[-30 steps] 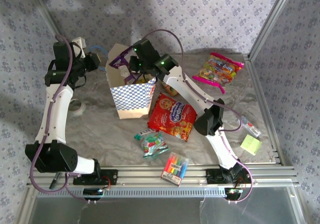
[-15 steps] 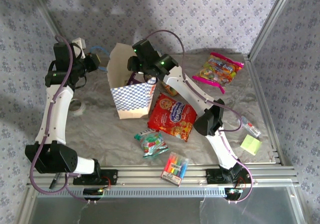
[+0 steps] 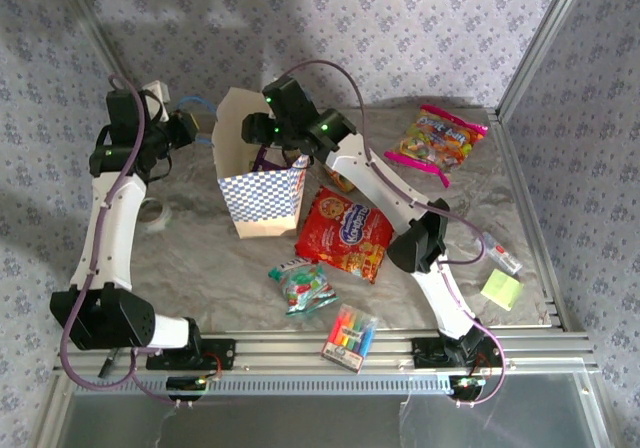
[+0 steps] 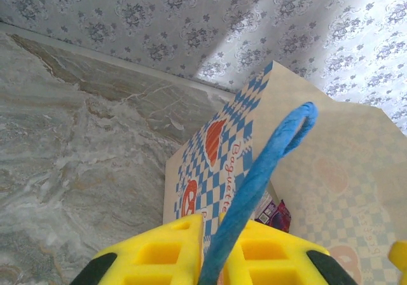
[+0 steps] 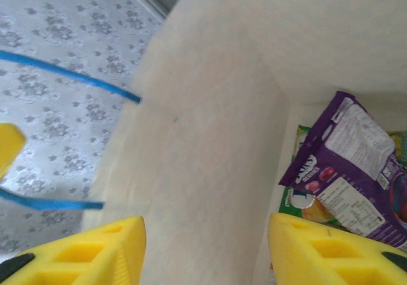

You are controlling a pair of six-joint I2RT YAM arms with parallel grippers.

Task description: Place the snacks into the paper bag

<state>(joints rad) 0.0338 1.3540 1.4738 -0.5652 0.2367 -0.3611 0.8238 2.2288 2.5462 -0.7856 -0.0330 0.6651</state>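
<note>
The paper bag (image 3: 262, 190) stands upright at the back left, its mouth open. My left gripper (image 3: 197, 125) is shut on the bag's blue cord handle (image 4: 262, 173), pulling it to the left. My right gripper (image 3: 262, 136) hangs over the bag's mouth, open, with nothing between its fingers (image 5: 108, 250). Below it, inside the bag, lie a purple packet (image 5: 356, 164) and a green-yellow packet (image 5: 304, 202). On the table lie the red cookie bag (image 3: 345, 230), a green-red packet (image 3: 305, 286) and the pink-edged candy bag (image 3: 437, 140). An orange packet (image 3: 341, 179) peeks out under the right arm.
A clear pack of coloured markers (image 3: 349, 336) lies near the front rail. A yellow sticky-note pad (image 3: 501, 288) sits at the right. A tape roll (image 3: 150, 211) lies left of the bag, under the left arm. Patterned walls close in behind and on both sides.
My right gripper has opened over the bag, and the purple packet it held at the mouth has dropped inside. The left gripper keeps its hold on the handle.
</note>
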